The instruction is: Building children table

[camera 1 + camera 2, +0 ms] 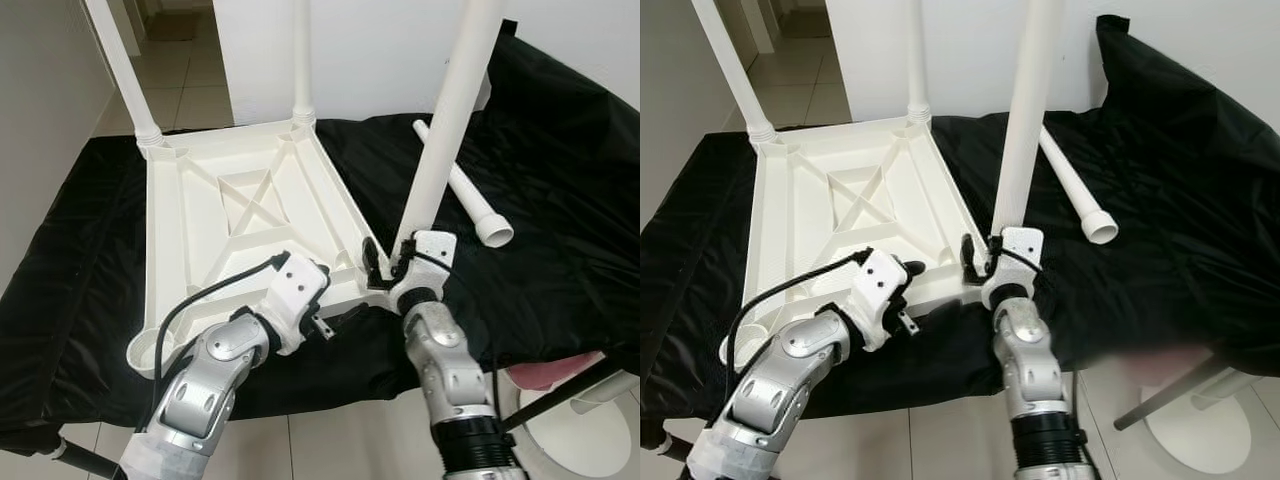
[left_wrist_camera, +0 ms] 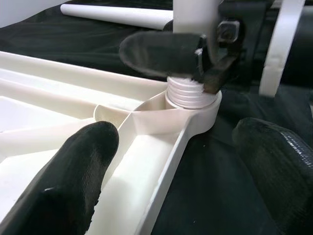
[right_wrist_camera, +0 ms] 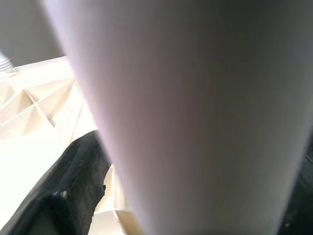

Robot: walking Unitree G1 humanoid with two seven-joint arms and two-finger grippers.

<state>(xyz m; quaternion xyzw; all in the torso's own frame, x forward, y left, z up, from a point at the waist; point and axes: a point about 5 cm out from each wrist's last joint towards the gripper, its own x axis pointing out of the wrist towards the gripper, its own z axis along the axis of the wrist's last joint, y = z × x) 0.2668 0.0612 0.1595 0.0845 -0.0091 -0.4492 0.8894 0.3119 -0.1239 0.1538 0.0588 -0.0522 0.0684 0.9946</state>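
A white plastic table top [image 1: 170,230] lies upside down on a black cloth. Two white legs [image 1: 120,70] [image 1: 302,60] stand in its far corners. My right gripper [image 1: 385,268] is open around the base of a third leg [image 1: 445,130], which leans slightly over the near right corner. The leg's threaded end [image 2: 188,93] sits in the corner socket [image 2: 200,115]. My left gripper [image 1: 335,318] is open just left of that corner, its fingers [image 2: 73,181] either side of the table top's near rim. A fourth leg [image 1: 465,190] lies loose on the cloth to the right.
The black cloth [image 1: 560,200] covers the whole work table, whose front edge is close to me. An empty socket [image 1: 145,350] is at the near left corner. A white round base [image 1: 580,430] and a pink object [image 1: 545,375] are on the floor at lower right.
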